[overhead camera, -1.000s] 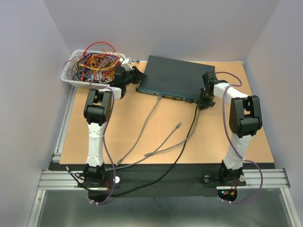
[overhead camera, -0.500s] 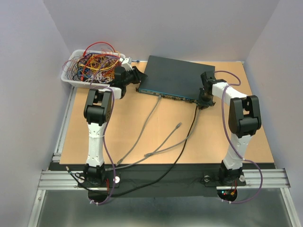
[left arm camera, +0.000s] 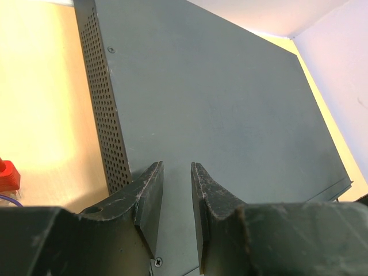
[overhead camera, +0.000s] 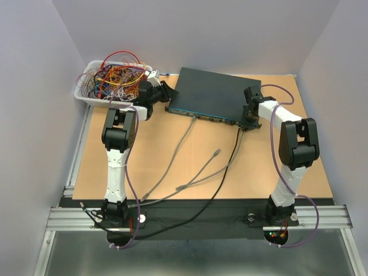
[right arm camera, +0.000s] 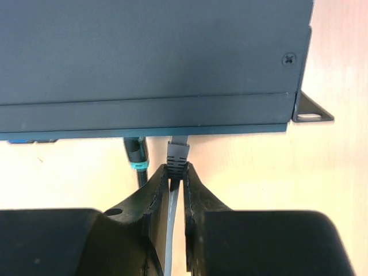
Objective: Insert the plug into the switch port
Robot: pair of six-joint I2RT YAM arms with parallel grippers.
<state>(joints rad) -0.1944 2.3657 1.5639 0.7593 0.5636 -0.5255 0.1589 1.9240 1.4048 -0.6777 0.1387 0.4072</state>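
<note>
Right elbow (overhead camera: 299, 144) nearer — plug (right arm camera: 177, 150), wire-filled tray (overhead camera: 82, 95)

left tool (left arm camera: 176, 172) | jaws narrowly parted | over switch (left arm camera: 218, 115) top | red object (left arm camera: 7, 175) left

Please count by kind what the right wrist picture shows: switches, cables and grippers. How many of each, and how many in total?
switch: 1
cables: 2 (black cable, grey cable)
right gripper: 1
Total: 4
</note>
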